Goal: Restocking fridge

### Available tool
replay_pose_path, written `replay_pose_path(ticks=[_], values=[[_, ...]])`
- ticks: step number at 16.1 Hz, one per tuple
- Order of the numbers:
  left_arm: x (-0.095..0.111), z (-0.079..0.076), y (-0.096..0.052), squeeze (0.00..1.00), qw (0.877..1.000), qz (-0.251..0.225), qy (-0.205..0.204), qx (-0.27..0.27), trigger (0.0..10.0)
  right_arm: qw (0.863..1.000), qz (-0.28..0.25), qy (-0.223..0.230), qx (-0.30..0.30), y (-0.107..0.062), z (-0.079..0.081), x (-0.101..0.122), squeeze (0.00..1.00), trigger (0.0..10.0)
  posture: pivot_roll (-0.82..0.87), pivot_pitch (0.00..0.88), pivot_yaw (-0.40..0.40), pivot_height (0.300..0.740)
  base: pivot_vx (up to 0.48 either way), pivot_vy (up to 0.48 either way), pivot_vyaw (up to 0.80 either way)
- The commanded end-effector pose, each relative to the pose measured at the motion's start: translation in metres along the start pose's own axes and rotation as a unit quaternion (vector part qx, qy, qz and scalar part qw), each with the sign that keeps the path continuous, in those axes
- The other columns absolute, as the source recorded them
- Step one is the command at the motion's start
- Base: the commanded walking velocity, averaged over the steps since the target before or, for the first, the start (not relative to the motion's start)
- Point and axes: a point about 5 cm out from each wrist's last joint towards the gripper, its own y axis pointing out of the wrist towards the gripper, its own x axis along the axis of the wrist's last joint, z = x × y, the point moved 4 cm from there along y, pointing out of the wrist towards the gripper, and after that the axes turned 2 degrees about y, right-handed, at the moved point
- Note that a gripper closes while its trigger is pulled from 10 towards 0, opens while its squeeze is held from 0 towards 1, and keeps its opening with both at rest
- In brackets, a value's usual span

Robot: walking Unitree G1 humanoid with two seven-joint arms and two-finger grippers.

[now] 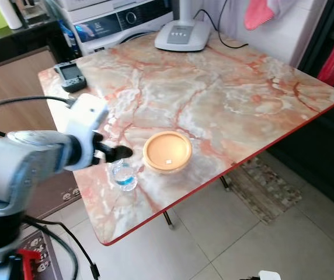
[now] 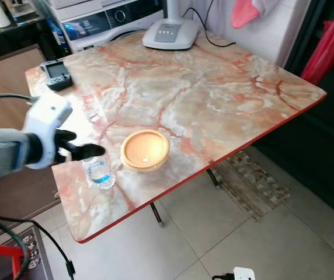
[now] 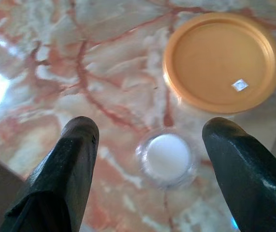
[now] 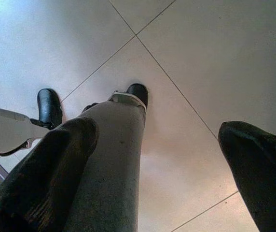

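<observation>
A small clear water bottle [image 1: 124, 176] with a white cap [image 3: 169, 156] stands upright near the front edge of the marble table [image 1: 214, 99]. Just right of it sits a round tub with an orange lid [image 1: 167, 151]. My left gripper [image 1: 115, 153] hovers directly above the bottle, open, its two black fingers [image 3: 75, 159] spread either side of the cap without touching it. My right gripper [image 4: 162, 164] hangs at my side, open, over the tiled floor.
At the table's far left corner lies a small dark device [image 1: 69, 76], and a white appliance base [image 1: 181, 35] stands at the back. A washing machine [image 1: 120, 20] stands behind the table. A patterned mat [image 1: 263, 189] lies on the floor beside it.
</observation>
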Motion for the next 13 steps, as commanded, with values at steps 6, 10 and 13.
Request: replay_pose_path(ticks=[6, 10, 13], values=[[-0.012, 0.003, -0.003, 0.00, 1.000, 0.018, -0.001, -0.005, 10.0, 1.000, 0.015, 0.001, 0.004, -0.001, 0.004, -0.011, 0.00, 10.0, 0.19, 0.104, 0.079, 0.740, 0.000, 0.000, 0.00], [-0.020, 0.006, 0.001, 0.00, 1.000, 0.023, -0.008, -0.003, 10.0, 1.000, 0.014, -0.001, 0.002, -0.001, 0.001, -0.010, 0.00, 10.0, 0.19, 0.111, 0.071, 0.740, 0.000, 0.000, 0.00], [-0.019, 0.006, 0.004, 0.00, 1.000, 0.004, -0.021, -0.005, 10.0, 1.000, 0.014, -0.003, 0.002, -0.001, 0.000, -0.010, 0.00, 10.0, 0.19, 0.120, 0.067, 0.740, 0.000, 0.000, 0.00]])
